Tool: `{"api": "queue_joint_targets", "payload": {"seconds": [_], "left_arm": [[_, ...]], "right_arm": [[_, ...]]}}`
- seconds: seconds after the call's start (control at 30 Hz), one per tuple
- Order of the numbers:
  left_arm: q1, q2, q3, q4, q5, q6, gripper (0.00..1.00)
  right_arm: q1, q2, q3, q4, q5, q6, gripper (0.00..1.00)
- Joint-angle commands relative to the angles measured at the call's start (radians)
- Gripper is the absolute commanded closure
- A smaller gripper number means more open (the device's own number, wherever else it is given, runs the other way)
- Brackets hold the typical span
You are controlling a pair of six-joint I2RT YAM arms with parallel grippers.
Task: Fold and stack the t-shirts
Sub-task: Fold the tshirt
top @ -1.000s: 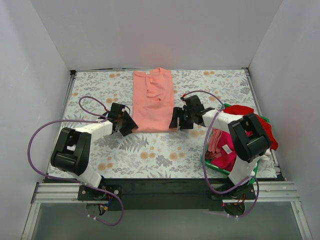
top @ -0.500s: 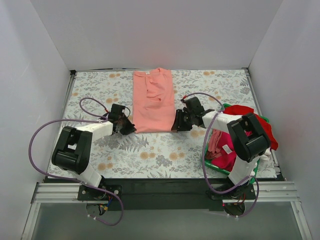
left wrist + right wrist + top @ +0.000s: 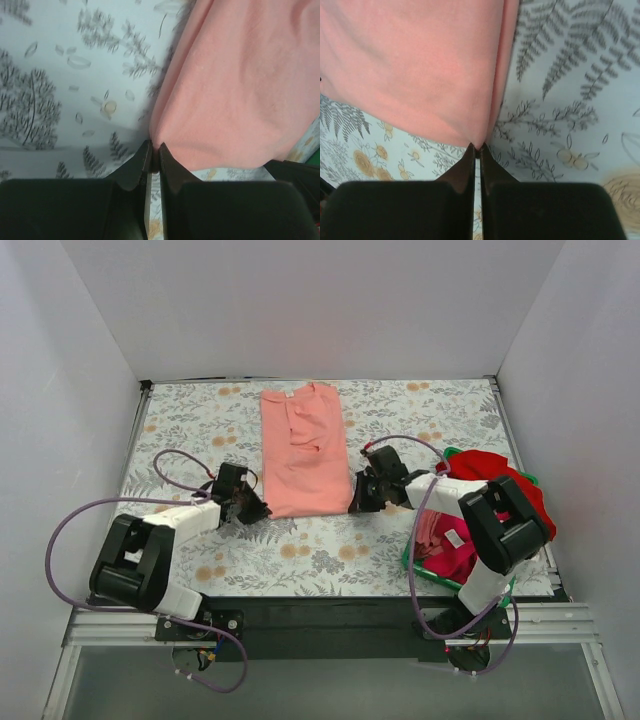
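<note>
My green basket (image 3: 412, 565) holds red and magenta t-shirts (image 3: 490, 465). Left gripper (image 3: 262, 510) and right gripper (image 3: 352, 508) pinch near corners of the narrow-folded salmon-pink t-shirt (image 3: 303, 450).

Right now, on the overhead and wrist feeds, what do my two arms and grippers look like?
Both the left arm and right arm have white links with bulky black joints. A looping purple cable trails along each. The left gripper and right gripper are black, with wedge-shaped fingers tapering to thin tips. No markings visible.

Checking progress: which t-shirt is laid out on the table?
The salmon-pink cloth t-shirt, flat on the table; the red t-shirt and magenta t-shirt are bunched in the green plastic basket.
</note>
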Motion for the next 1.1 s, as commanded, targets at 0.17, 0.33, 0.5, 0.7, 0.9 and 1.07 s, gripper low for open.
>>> {"api": "queue_joint_targets", "payload": {"seconds": [0.17, 0.33, 0.5, 0.7, 0.9, 1.07], "left_arm": [[-0.147, -0.301, -0.239, -0.188, -0.059, -0.124, 1.00], [-0.267, -0.461, -0.284, -0.351, -0.107, -0.259, 1.00], [-0.354, -0.627, -0.300, -0.527, -0.121, -0.364, 1.00], [-0.377, -0.710, -0.249, -0.607, -0.128, -0.370, 1.00], [-0.379, -0.693, -0.123, -0.629, -0.222, -0.319, 1.00], [-0.377, -0.627, -0.009, -0.590, -0.326, -0.276, 1.00]], "right_arm": [[0.168, -0.238, -0.255, -0.026, 0.088, 0.081, 0.99], [0.309, -0.375, -0.360, -0.050, 0.121, 0.166, 0.99], [0.407, -0.484, -0.457, -0.078, 0.125, 0.258, 0.99], [0.446, -0.579, -0.438, -0.176, 0.161, 0.258, 0.99], [0.444, -0.645, -0.316, -0.260, 0.280, 0.187, 0.99], [0.392, -0.636, -0.184, -0.274, 0.351, 0.085, 0.99]]}}
